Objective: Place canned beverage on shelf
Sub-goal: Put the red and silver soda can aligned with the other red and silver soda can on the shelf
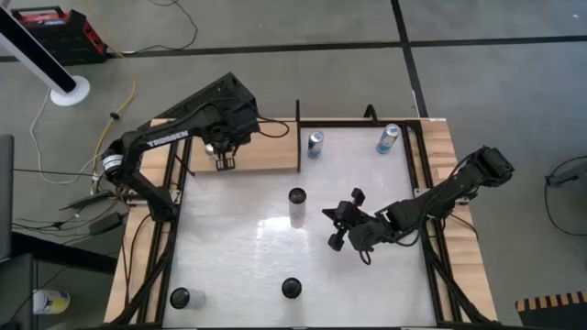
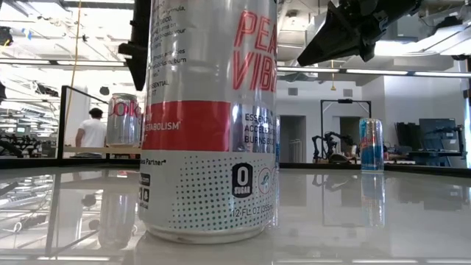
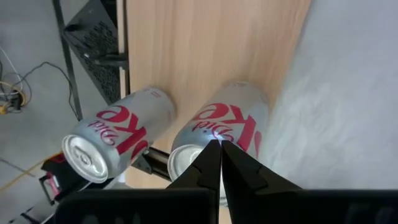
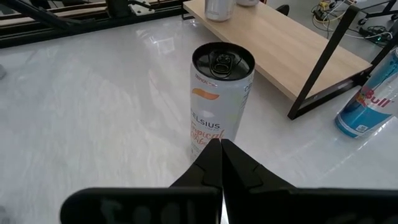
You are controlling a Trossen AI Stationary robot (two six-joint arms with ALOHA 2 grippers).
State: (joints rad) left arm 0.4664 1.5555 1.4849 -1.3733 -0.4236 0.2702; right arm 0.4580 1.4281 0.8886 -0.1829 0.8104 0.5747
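The shelf (image 1: pixel 261 154) is a light-wood board on a black frame at the table's far left. Two Diet Coke cans (image 3: pixel 118 140) (image 3: pixel 221 134) stand upright on it side by side. My left gripper (image 3: pixel 221 146) hovers shut just above the can nearer the board's inner edge; in the high view the left gripper (image 1: pixel 221 158) and its arm cover only one of the cans. A white Celsius can (image 4: pixel 219 99) stands upright at the table's middle. My right gripper (image 4: pixel 221 144) is shut, pointing at that Celsius can (image 1: pixel 296 207) from its right, a short gap away.
Two blue cans (image 1: pixel 315 144) (image 1: pixel 388 138) stand at the far edge, right of the shelf's black post (image 1: pixel 298 137). Two more cans (image 1: pixel 181 297) (image 1: pixel 292 288) stand near the front edge; one (image 2: pixel 210 118) fills the low view. White tabletop (image 1: pixel 238 247) lies between them.
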